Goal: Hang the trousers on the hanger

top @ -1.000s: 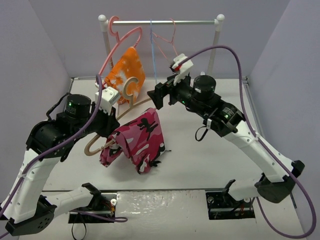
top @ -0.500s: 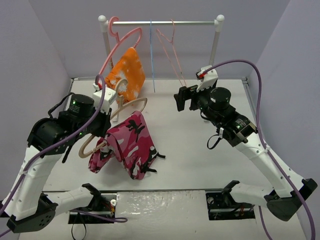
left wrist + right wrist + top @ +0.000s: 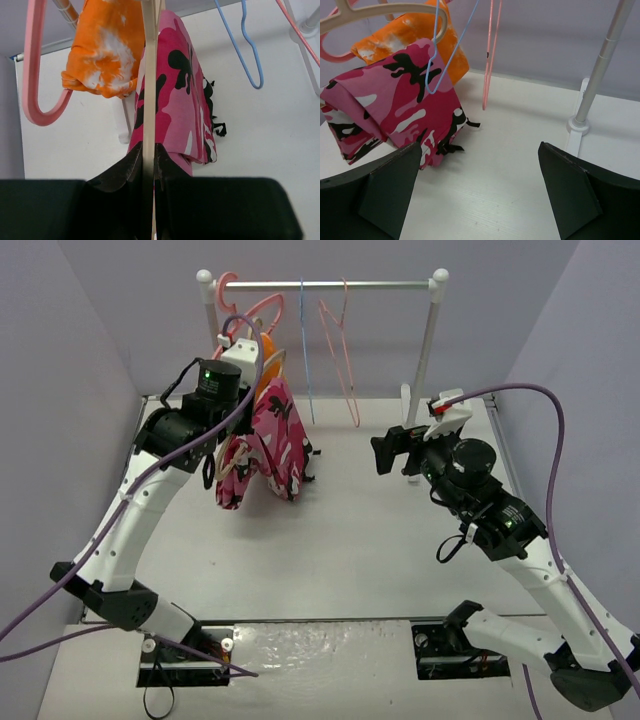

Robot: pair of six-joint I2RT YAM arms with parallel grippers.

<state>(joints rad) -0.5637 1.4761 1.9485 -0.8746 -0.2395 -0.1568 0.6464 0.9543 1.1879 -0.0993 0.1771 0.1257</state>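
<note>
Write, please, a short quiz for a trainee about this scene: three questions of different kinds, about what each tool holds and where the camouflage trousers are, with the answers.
1. True or false: the right tool is open and holds nothing.
2. Choose one. The left tool is shut on: A) the thick pink hanger; B) the beige thick-framed hanger; C) the orange-and-white cloth.
3. Short answer: which garment is draped on the hanger that the left tool holds?

Key
1. True.
2. B.
3. The pink camouflage fabric trousers.
</note>
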